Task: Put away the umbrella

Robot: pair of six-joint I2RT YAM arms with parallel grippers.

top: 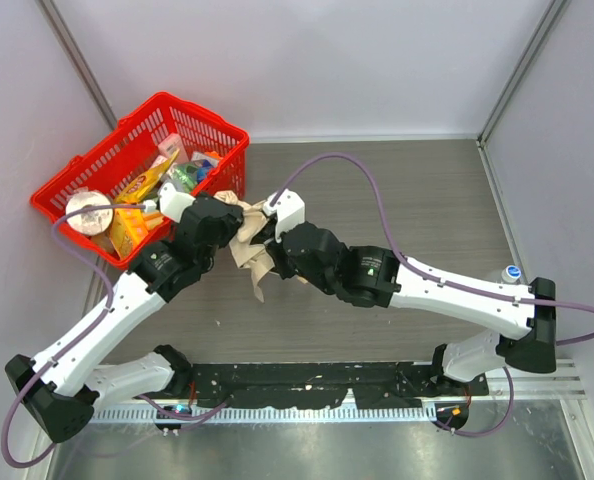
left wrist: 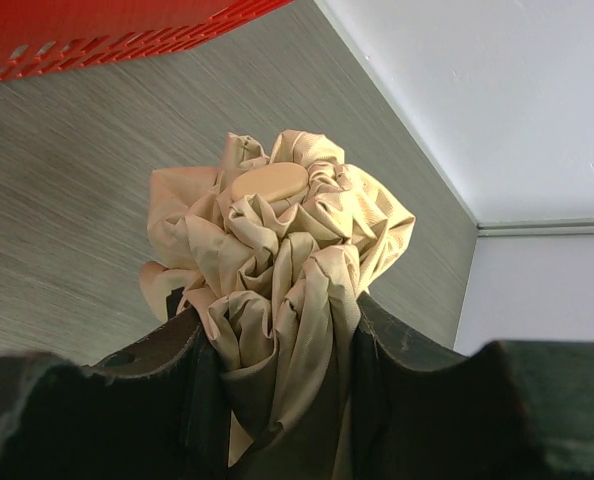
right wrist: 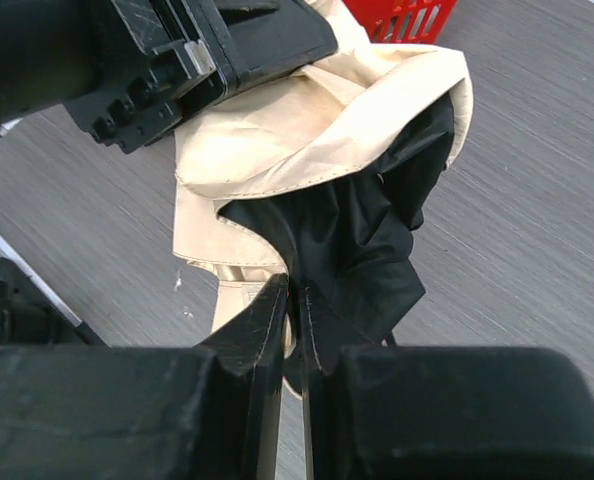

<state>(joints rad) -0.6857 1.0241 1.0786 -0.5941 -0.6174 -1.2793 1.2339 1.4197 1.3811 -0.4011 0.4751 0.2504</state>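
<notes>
There is one umbrella [top: 249, 248], one red basket [top: 205, 114] and one table [top: 407, 200]. Two robot arms are in view, the left arm [top: 99, 328] and the right arm [top: 457, 292], each ending in one gripper: the left gripper [left wrist: 277, 330] and the right gripper [right wrist: 295, 300]. In the basket lie one round lidded tub [top: 82, 199] and several bright packets [top: 142, 186] too jumbled to count; there is also one blue-capped bottle [top: 511, 272]

**A robot test cell in a lab**

Plain white panel walls [top: 327, 60] framed by metal corner posts [top: 521, 68] close in a grey wood-grain table [top: 427, 200]. Two white-and-black robot arms [top: 107, 320] are bolted to a black mounting rail [top: 307, 383] along the near edge, with purple cables [top: 332, 156] looping over them. A red shopping basket [top: 202, 115] of packaged groceries stands at the far left.
</notes>
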